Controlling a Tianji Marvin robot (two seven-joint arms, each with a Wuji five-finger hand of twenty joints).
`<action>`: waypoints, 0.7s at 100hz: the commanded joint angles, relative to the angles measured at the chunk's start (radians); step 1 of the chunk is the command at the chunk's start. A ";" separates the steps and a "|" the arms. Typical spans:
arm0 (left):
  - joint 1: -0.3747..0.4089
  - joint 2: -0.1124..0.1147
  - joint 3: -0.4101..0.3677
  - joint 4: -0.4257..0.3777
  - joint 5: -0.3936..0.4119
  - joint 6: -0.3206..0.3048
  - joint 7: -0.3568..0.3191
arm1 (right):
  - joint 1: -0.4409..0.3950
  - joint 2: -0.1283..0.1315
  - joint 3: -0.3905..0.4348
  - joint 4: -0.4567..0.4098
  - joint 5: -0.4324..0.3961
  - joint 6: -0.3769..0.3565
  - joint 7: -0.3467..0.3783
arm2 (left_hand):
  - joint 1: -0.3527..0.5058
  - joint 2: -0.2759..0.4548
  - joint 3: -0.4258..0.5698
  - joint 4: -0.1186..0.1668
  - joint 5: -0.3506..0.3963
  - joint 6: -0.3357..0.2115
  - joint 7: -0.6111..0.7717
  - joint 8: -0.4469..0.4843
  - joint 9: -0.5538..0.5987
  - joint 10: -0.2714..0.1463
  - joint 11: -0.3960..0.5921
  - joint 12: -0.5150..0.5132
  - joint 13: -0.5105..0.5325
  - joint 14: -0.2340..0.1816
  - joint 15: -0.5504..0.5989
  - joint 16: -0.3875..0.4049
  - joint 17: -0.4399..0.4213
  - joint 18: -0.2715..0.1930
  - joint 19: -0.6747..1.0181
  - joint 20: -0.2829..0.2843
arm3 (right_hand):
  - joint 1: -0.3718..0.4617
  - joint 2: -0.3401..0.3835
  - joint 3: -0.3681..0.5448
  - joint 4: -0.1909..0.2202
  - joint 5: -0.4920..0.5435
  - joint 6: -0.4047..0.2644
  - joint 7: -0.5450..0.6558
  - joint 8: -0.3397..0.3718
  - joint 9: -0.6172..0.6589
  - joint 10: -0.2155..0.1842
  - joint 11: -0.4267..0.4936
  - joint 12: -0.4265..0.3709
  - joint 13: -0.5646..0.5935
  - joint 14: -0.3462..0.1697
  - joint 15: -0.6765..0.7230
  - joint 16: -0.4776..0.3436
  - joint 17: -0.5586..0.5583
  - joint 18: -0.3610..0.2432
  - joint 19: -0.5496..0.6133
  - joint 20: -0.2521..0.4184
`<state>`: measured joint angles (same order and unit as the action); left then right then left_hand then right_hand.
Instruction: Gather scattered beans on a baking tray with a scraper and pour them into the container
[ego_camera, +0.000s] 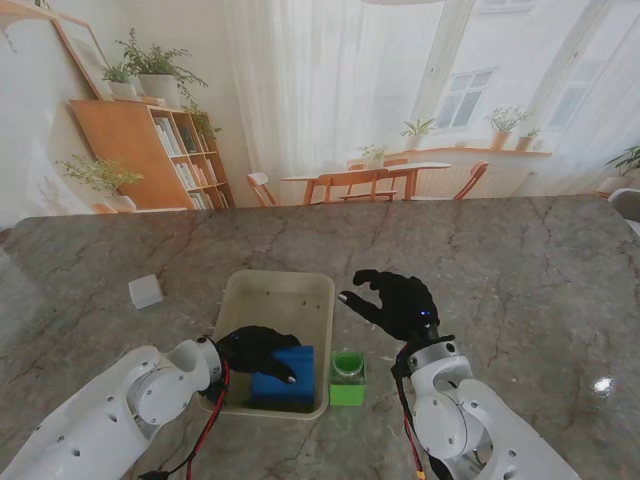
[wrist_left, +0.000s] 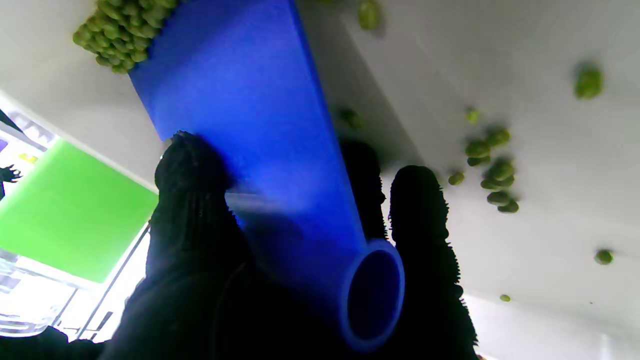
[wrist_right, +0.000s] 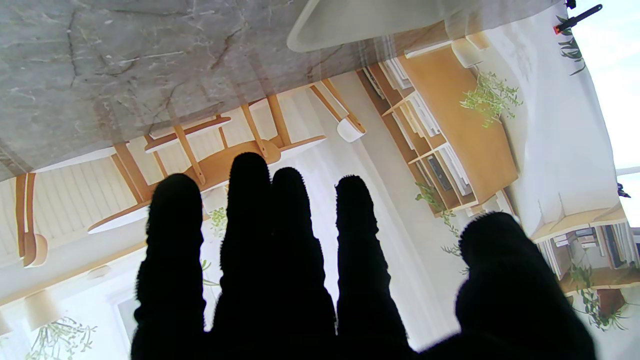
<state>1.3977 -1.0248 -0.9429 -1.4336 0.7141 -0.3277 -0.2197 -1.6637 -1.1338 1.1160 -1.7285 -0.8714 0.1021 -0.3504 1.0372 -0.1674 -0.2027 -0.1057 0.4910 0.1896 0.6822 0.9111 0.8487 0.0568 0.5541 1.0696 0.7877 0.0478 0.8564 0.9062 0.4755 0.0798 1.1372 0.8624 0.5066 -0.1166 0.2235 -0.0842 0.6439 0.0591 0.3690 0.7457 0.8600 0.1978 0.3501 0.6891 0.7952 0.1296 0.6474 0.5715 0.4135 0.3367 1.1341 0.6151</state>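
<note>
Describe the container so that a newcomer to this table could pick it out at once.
Start at the cream baking tray in the middle of the marble table. Just off its right near corner, nearer to me than the open right hand, stands the container. It is the only bright green thing there: a small green block with a clear cup on top, unlike the blue scraper in the tray.

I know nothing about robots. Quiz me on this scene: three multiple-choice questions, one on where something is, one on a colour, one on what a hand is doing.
1. Where is the green container?
A. inside the tray
B. right of the tray, on the table
C. far left

2. What colour is the scraper?
A. blue
B. red
C. white

3. How is the right hand?
A. gripping the container
B. pressing the tray
C. open, holding nothing

B: it stands beside the tray's rim.
A: blue in both views.
C: its fingers are spread in the air.
</note>
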 joint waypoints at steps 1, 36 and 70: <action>0.002 -0.001 0.007 0.032 0.009 0.015 -0.014 | -0.001 0.000 -0.001 0.000 0.001 -0.003 0.015 | 0.254 0.080 0.230 0.025 0.034 -0.101 0.030 0.011 0.014 -0.022 -0.022 -0.021 -0.003 0.001 -0.061 -0.036 0.010 -0.018 0.027 0.010 | 0.006 0.014 -0.025 0.029 0.009 -0.017 0.005 -0.014 0.011 0.000 0.009 0.012 0.003 -0.007 -0.004 0.000 -0.017 0.018 -0.007 -0.005; -0.031 -0.013 -0.047 -0.026 0.089 0.059 0.039 | 0.001 0.000 -0.002 0.002 0.001 -0.003 0.015 | 0.254 0.087 0.230 0.026 0.026 -0.101 0.031 0.016 0.005 -0.022 -0.017 -0.025 -0.005 -0.005 -0.059 -0.033 0.015 -0.026 0.028 0.006 | 0.008 0.014 -0.026 0.029 0.011 -0.015 0.006 -0.014 0.011 -0.001 0.009 0.012 0.003 -0.005 -0.004 0.000 -0.017 0.018 -0.006 -0.005; -0.078 -0.008 -0.096 -0.065 0.140 0.051 0.005 | -0.002 0.000 0.005 0.000 -0.001 0.002 0.015 | 0.254 0.096 0.226 0.026 0.016 -0.104 0.033 0.024 -0.002 -0.029 -0.012 -0.024 -0.006 -0.015 -0.057 -0.029 0.013 -0.029 0.027 0.007 | 0.009 0.014 -0.027 0.030 0.011 -0.015 0.006 -0.014 0.011 0.001 0.009 0.012 0.002 -0.006 -0.004 0.000 -0.018 0.018 -0.006 -0.005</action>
<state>1.3421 -1.0362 -1.0326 -1.4877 0.8521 -0.2718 -0.2126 -1.6631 -1.1337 1.1181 -1.7279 -0.8721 0.1025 -0.3489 1.1906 -0.1589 -0.0725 -0.1011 0.4946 0.1244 0.6839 0.9232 0.8401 0.0555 0.5246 1.0432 0.7771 0.0577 0.7989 0.8696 0.4859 0.0772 1.1372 0.8624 0.5067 -0.1166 0.2235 -0.0842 0.6439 0.0588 0.3690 0.7457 0.8600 0.1978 0.3501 0.6891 0.7952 0.1297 0.6474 0.5715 0.4135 0.3367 1.1340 0.6151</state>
